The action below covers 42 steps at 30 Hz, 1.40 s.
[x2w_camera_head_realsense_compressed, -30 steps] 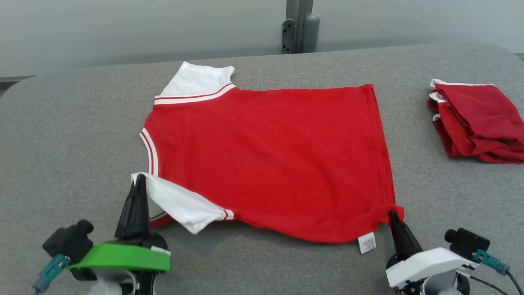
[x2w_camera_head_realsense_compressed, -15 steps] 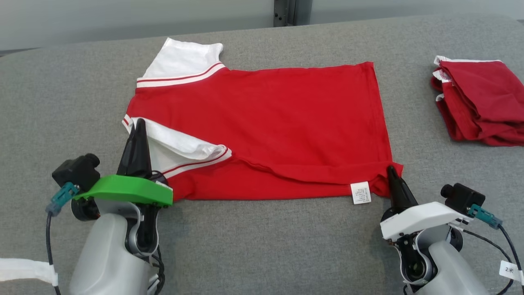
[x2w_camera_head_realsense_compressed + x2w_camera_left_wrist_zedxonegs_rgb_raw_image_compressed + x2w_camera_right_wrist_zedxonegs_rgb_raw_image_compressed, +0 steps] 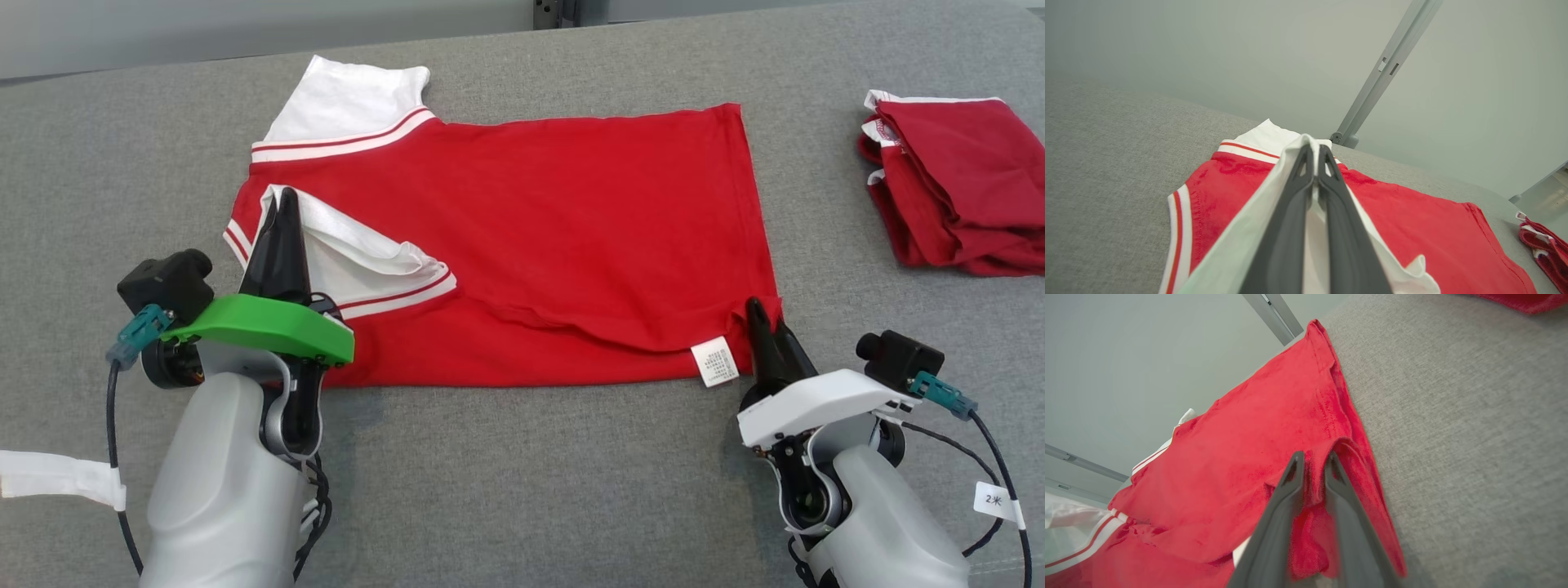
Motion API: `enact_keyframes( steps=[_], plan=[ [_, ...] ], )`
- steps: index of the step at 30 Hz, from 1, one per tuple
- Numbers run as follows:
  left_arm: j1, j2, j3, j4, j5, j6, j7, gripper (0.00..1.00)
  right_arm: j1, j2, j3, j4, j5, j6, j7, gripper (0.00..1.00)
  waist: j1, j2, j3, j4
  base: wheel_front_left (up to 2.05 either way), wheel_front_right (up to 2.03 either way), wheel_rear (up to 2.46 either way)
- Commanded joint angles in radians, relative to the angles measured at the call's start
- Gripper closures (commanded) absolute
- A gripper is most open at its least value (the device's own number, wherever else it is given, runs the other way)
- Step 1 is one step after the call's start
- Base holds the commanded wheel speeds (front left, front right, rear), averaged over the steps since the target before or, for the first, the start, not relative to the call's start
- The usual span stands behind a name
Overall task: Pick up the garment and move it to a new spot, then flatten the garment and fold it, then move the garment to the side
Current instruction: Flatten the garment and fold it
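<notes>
The garment [image 3: 555,220] is a red shirt with white sleeves, lying spread on the grey table [image 3: 531,490]. Its near edge is folded up over the body. My left gripper [image 3: 282,200] is shut on the near white sleeve [image 3: 359,261], which lies folded onto the red cloth. In the left wrist view the fingers [image 3: 1290,220] pinch white fabric at the left gripper's [image 3: 1314,149] tip. My right gripper [image 3: 765,314] stands at the near right hem corner, beside the white label [image 3: 714,361]. The right wrist view shows the right gripper [image 3: 1314,457] a little open, with red hem [image 3: 1310,522] still lying between its fingers.
A second red garment [image 3: 955,188] lies folded at the table's right side, seen also as the red pile [image 3: 1541,245] in the left wrist view. A grey post [image 3: 1384,69] stands behind the table's far edge. Bare grey table lies left of and in front of the shirt.
The head camera has tilted down. Both grippers carried the shirt's near edge away from me, folding it over the body. The right gripper's fingers have parted slightly.
</notes>
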Motion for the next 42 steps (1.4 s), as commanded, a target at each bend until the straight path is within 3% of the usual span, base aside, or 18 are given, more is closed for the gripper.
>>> enact_keyframes(
  steps=[1, 10, 18, 27, 32, 38, 39, 40, 42],
  plan=[
    [-0.014, -0.001, -0.01, -0.007, -0.003, -0.004, -0.003, 0.0, -0.009, 0.0, -0.003, -0.007, -0.007, 0.0, -0.008, 0.0, 0.0, -0.0001, -0.002, 0.001, 0.0, 0.0, 0.0],
    [0.04, 0.002, -0.064, -0.083, -0.044, -0.004, -0.003, 0.0, 0.038, 0.002, -0.071, -0.115, -0.036, 0.0, -0.012, 0.0, 0.0, -0.0001, -0.03, 0.022, 0.0, 0.0, 0.0],
    [0.197, 0.05, -0.044, -0.166, -0.067, -0.004, -0.003, 0.0, 0.125, 0.005, -0.157, -0.26, -0.176, 0.0, -0.013, 0.0, 0.0, -0.0001, -0.081, 0.046, 0.0, 0.0, 0.0],
    [0.321, 0.102, -0.014, -0.081, -0.112, 0.012, 0.076, 0.0, 0.231, 0.012, -0.188, -0.335, -0.243, 0.0, -0.009, 0.0, 0.0, -0.0001, -0.124, 0.068, 0.0, 0.0, 0.0],
    [0.308, 0.096, -0.017, -0.023, -0.136, 0.032, 0.14, 0.0, 0.246, 0.013, -0.181, -0.347, -0.242, 0.0, 0.003, 0.0, 0.0, -0.0001, -0.12, 0.059, 0.0, 0.0, 0.0],
    [0.269, 0.087, -0.017, 0.042, -0.151, 0.034, 0.147, 0.0, 0.237, 0.013, -0.165, -0.356, -0.23, 0.0, 0.012, 0.0, 0.0, -0.0001, -0.104, 0.029, 0.0, 0.0, 0.0],
    [0.264, 0.086, -0.016, 0.05, -0.154, 0.033, 0.144, 0.05, 0.236, 0.013, -0.164, -0.356, -0.231, 0.0, 0.013, 0.0, 0.0, -0.0001, -0.102, 0.025, 0.0, 0.0, 0.0],
    [0.258, 0.084, -0.016, 0.058, -0.156, 0.031, 0.141, 0.35, 0.236, 0.013, -0.165, -0.355, -0.231, 0.0, 0.013, 0.0, 0.0, -0.0001, -0.1, 0.021, 0.0, 0.0, 0.0],
    [0.25, 0.082, -0.017, 0.073, -0.161, 0.027, 0.139, 0.69, 0.238, 0.013, -0.168, -0.351, -0.233, 0.0, 0.017, 0.0, 0.0, -0.0001, -0.098, 0.015, 0.0, 0.0, 0.0]
  ],
)
